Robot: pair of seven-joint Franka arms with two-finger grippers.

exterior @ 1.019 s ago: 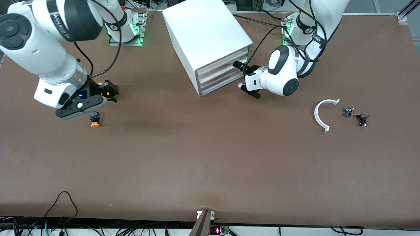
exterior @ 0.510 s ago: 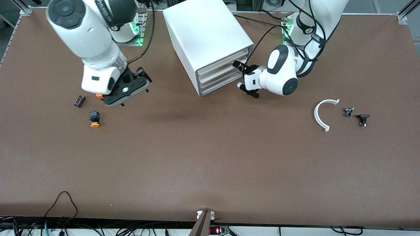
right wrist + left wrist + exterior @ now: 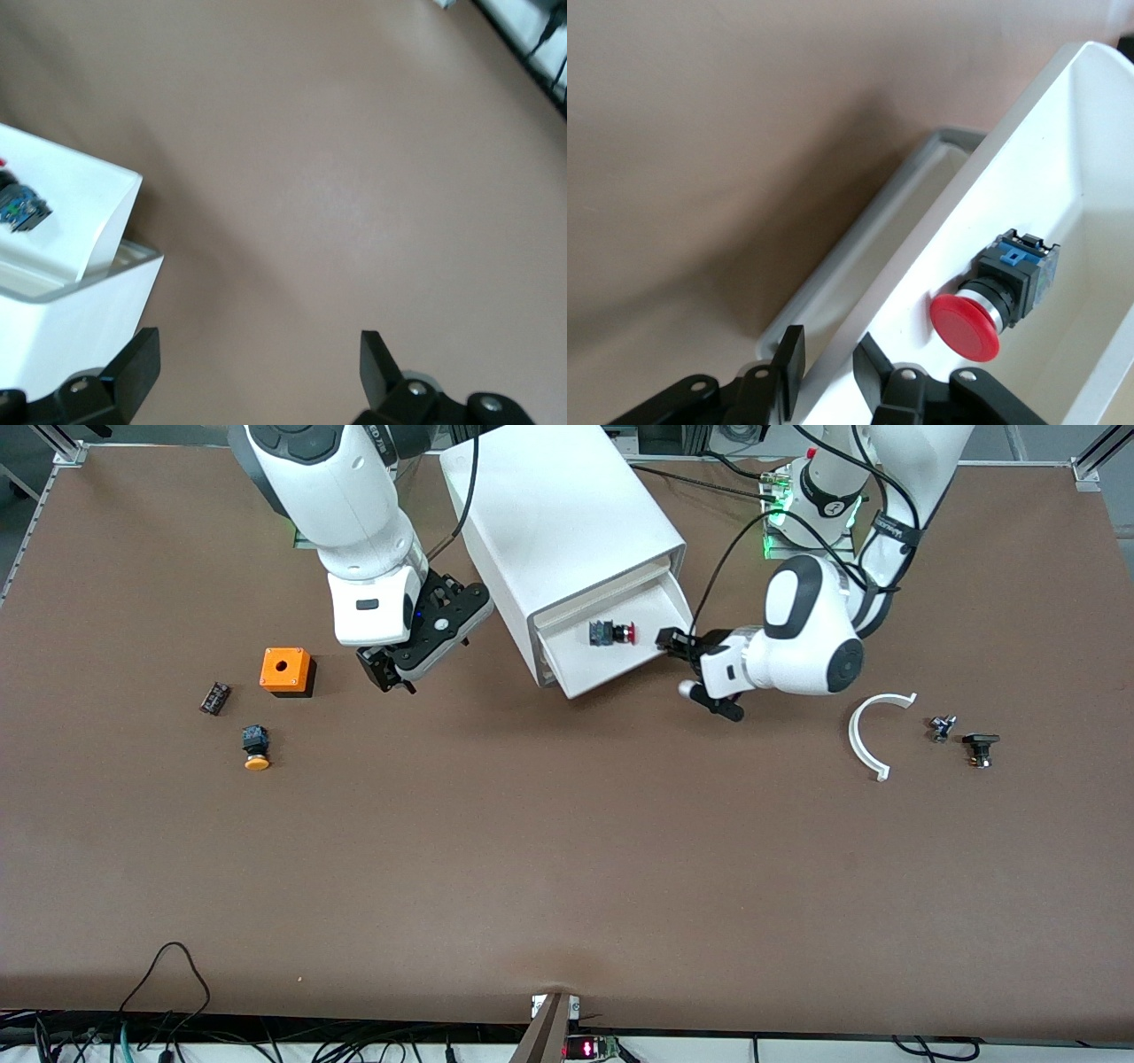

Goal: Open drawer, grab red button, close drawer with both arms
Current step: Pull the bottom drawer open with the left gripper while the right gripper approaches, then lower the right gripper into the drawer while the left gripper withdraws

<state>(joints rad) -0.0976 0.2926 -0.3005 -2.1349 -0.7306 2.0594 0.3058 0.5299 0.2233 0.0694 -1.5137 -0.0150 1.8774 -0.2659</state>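
Brown table (image 3: 567, 850), cables along edge (image 3: 168, 1036)

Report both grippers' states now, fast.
Left gripper: shut on the drawer lip, drawer pulled out.
Right gripper: open, holding nothing, over the table beside the cabinet.

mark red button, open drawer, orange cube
red button (image 3: 966, 327), left wrist view, on its red cap.
open drawer (image 3: 611, 673), front view, on its front wall.
orange cube (image 3: 284, 671), front view, on its top face beside the hole.
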